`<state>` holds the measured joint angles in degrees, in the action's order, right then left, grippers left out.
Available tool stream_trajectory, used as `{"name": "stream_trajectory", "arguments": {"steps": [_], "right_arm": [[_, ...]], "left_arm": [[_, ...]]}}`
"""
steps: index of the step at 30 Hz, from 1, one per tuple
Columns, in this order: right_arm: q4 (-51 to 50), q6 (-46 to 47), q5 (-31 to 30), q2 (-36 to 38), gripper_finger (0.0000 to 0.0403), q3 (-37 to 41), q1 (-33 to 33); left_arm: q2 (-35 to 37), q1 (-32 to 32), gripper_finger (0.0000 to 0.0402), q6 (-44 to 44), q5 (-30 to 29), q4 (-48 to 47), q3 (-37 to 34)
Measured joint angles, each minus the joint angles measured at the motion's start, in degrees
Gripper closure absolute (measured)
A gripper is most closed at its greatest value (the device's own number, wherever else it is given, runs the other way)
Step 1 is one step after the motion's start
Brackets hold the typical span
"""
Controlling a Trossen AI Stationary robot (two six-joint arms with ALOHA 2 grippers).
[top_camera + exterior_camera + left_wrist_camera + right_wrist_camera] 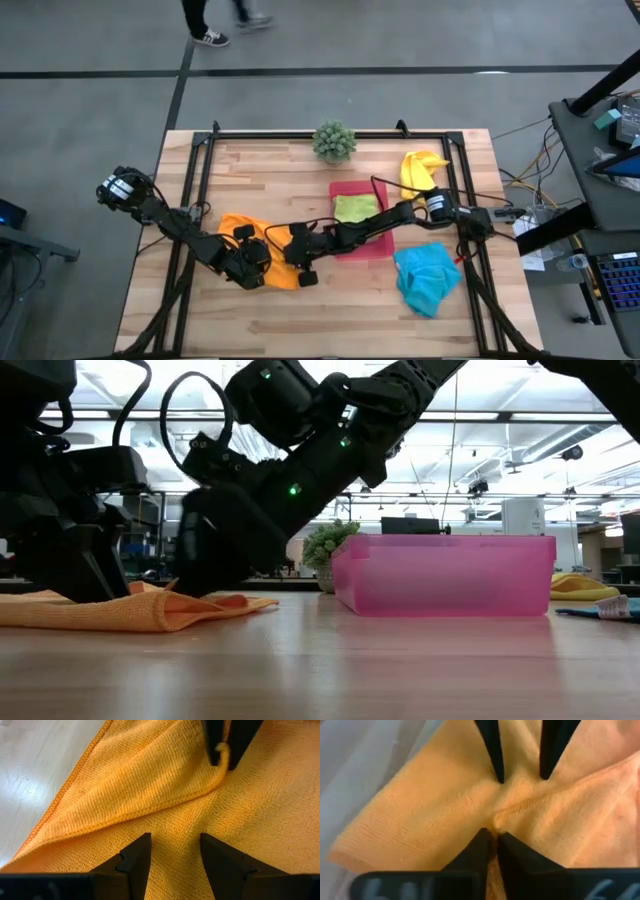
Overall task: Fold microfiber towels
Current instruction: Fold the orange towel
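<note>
A: Both arms are working over the orange towel [262,250], which is lying on the table [330,325] just left of the pink tray [368,245]. The right gripper [491,836] is reaching across the tray's near corner, its fingers pinching shut on a hemmed fold of that orange cloth.

B: And the left gripper [175,851]?

A: It is sitting right opposite on the same towel, fingers standing apart with cloth between them, tips resting on the fabric without nipping it. In its own view the right arm's fingers are showing just ahead, a curl of orange edge caught in them.

B: Edges?

A: One stitched hem is running diagonally across the upper layer, so the towel is lying partly doubled. From table height its edge nearest the tray is stopping short of the tray wall, with bare wood between.

B: Room to move?

A: Plenty of bare table in front of the tray. The lime green towel [356,208] is lying folded inside the tray. The turquoise towel [426,278] is lying crumpled to the tray's front right, the yellow towel [420,170] behind and right of it, and the potted plant [334,141] is standing just behind the tray.
</note>
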<state>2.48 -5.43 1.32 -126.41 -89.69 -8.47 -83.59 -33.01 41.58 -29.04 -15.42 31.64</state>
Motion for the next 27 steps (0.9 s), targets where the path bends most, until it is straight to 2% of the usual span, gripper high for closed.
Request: {"name": "stream_trajectory", "arguments": {"steps": [2, 8, 20, 27], "right_arm": [[-0.04, -0.09, -0.9, -0.08, 0.0388, 0.0, -0.02], [-3.47, -2.02, -7.39, 2.25, 0.0394, 0.0, -0.13], [-17.38, -1.84, -21.74, 5.84, 0.0394, -0.7, 0.24], [-19.01, 1.06, -23.89, 5.84, 0.0394, -0.68, 0.37]], "left_arm": [[0.0, 0.0, 0.0246, 0.0, 0.0, -0.02, -0.02], [0.0, 0.0, 0.0246, 0.0, 0.0, -0.02, -0.02], [0.0, 0.0, 0.0246, 0.0, 0.0, -0.07, 0.03], [0.0, 0.0, 0.0246, 0.0, 0.02, -0.13, 0.16]]}}
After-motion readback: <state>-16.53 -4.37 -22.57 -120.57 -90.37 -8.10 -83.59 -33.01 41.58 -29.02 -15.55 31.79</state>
